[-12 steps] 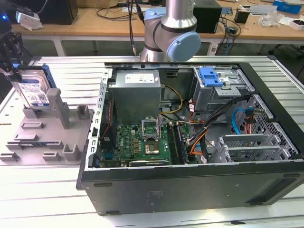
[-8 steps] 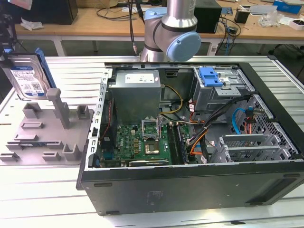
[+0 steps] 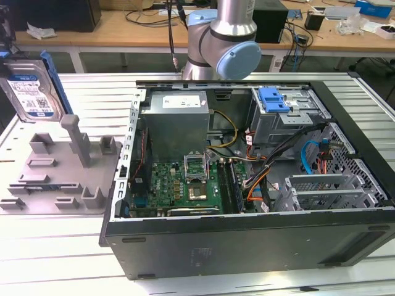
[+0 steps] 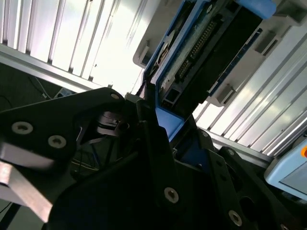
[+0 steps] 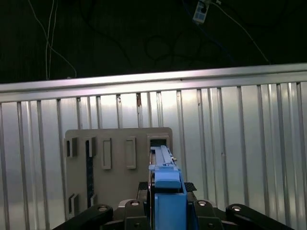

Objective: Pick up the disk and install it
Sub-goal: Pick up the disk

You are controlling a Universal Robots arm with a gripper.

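Observation:
The disk (image 3: 29,89), silver with a white-and-blue label and a blue frame, stands on edge at the exterior view's far left, over the back of the grey fixture plate (image 3: 37,185). In the first wrist view its blue edge (image 5: 166,179) runs straight out from between my black fingers (image 5: 142,207), and my gripper (image 5: 166,191) is shut on it. The second wrist view has the disk's connector end (image 4: 206,52) just beyond my gripper (image 4: 163,120). The fixture's slot (image 5: 157,142) lies under the disk's far end.
The open computer case (image 3: 247,240) lies at the middle and the exterior view's right. It holds a grey power supply (image 3: 179,117), a motherboard (image 3: 185,185) and a drive cage with a blue latch (image 3: 278,102). The arm's elbow (image 3: 225,43) rises behind it. Ribbed aluminium table (image 5: 249,143) surrounds everything.

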